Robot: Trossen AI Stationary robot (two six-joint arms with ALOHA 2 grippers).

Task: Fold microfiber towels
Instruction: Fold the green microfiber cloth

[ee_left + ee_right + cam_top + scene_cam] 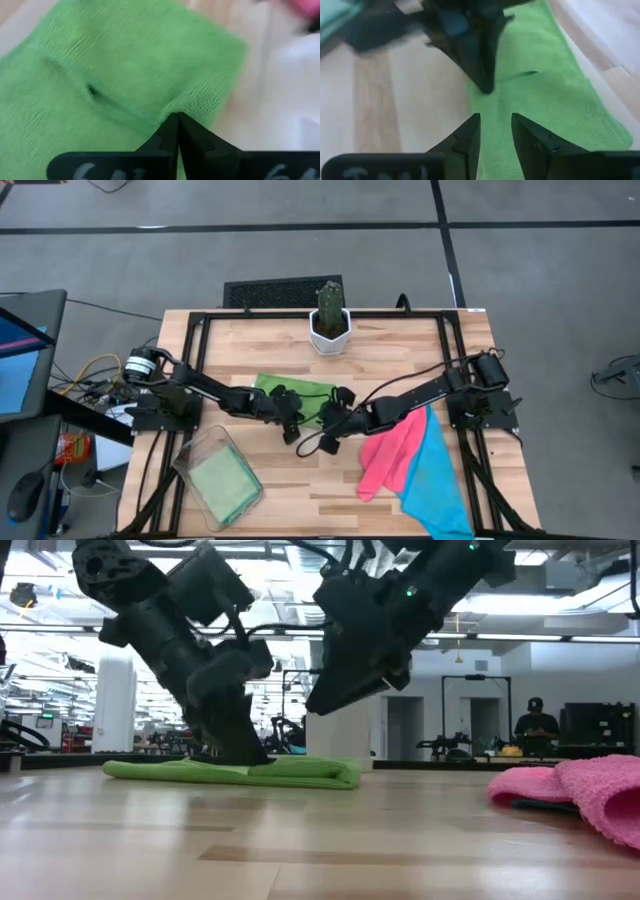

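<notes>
A light green microfiber towel lies folded flat on the wooden table, just in front of the cactus pot. My left gripper is shut, with its tips down on the towel's near part. My right gripper is open and hangs above the same towel, a little to the right of the left one and clear of the cloth. A hot pink towel lies crumpled on a sky blue towel at the near right. My left gripper presses its shut fingertips down on the green towel's top layer, close to one edge of the fold. The fingers come slanting down from the table's left. The towel lies flat on the table under them.
A clear plastic bin at the near left holds another folded green cloth. The cactus in its white pot stands at the far middle. A person stands in the room behind the table.
</notes>
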